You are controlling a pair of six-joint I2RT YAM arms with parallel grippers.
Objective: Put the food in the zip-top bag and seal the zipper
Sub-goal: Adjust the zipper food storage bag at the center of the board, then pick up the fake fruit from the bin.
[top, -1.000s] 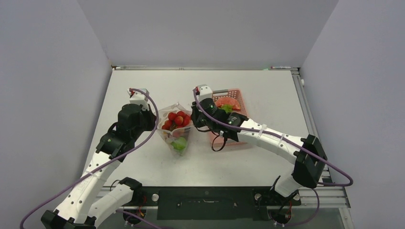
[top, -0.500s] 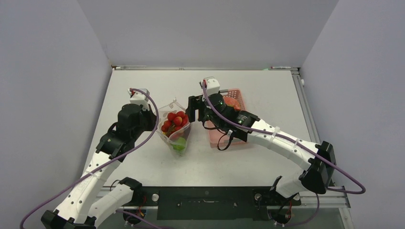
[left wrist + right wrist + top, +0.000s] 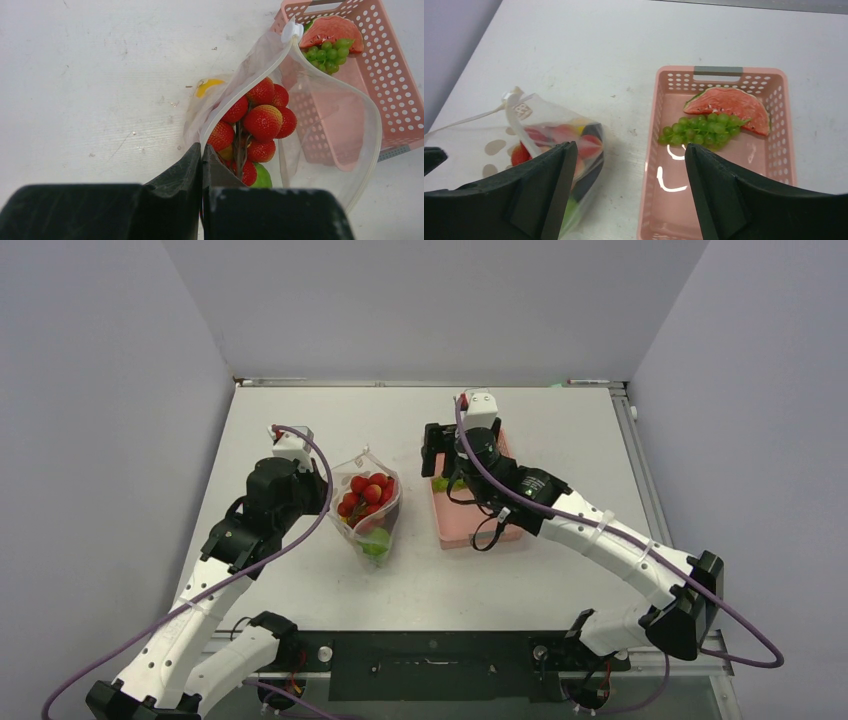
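The clear zip-top bag (image 3: 368, 508) lies open on the table with red food (image 3: 260, 120), a green piece (image 3: 262, 177) and a yellow piece (image 3: 207, 87) inside. My left gripper (image 3: 202, 150) is shut on the bag's mouth edge at the near end of the zipper (image 3: 378, 131). Its white slider (image 3: 291, 31) sits at the far end. In the top view the left gripper (image 3: 328, 502) is at the bag's left side. My right gripper (image 3: 629, 165) hangs open and empty above the left edge of the basket, and appears again in the top view (image 3: 443, 462).
The pink slotted basket (image 3: 470, 525) stands right of the bag, holding a watermelon slice (image 3: 729, 107) and green grapes (image 3: 701, 129). Its rim (image 3: 395, 75) stands clear of the bag's mouth. Grey walls enclose the table on three sides.
My right gripper has opened and pulled back from the bag's right side toward the far end of the basket. The left gripper and the bag have stayed put.
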